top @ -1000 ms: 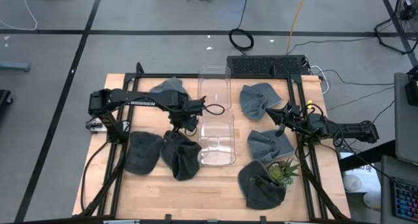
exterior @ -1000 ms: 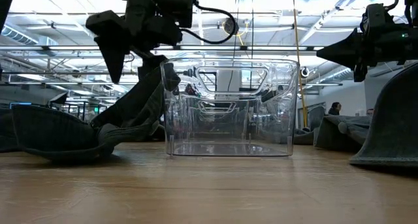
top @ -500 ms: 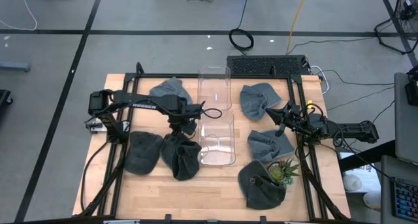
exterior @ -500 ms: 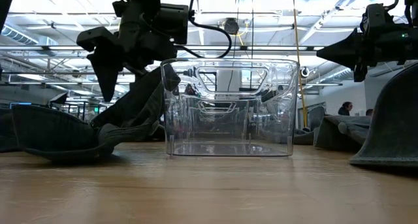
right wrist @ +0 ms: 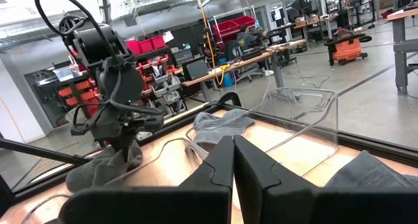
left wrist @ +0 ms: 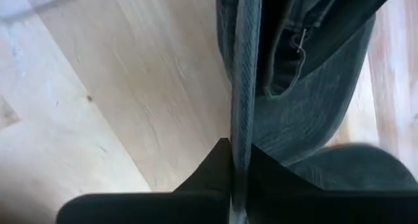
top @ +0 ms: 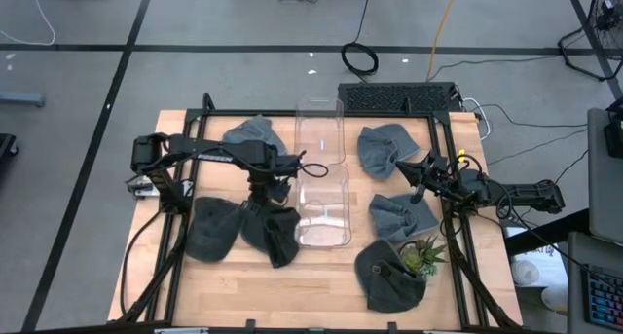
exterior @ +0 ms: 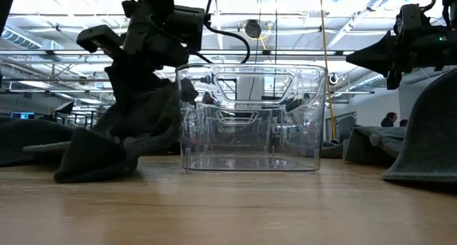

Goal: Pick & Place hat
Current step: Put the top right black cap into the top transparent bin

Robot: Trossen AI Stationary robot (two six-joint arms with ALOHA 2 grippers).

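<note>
The left fingers (left wrist: 238,165) pinch a hat (top: 274,231) beside the clear bin (top: 324,209); next, lift it in.

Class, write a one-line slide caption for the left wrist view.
Left gripper shut on the edge of a dark grey hat, the wooden table beneath.

- My left gripper (top: 265,192) covers the spot where it meets the grey hat (top: 275,235) from above.
- In my left wrist view the hat (left wrist: 307,87) runs past the edges, so its shape is cut off.
- At table height another hat (exterior: 428,141) is cut by the right edge.
- People far behind the clear bin (exterior: 251,116) are too small to make out.
</note>
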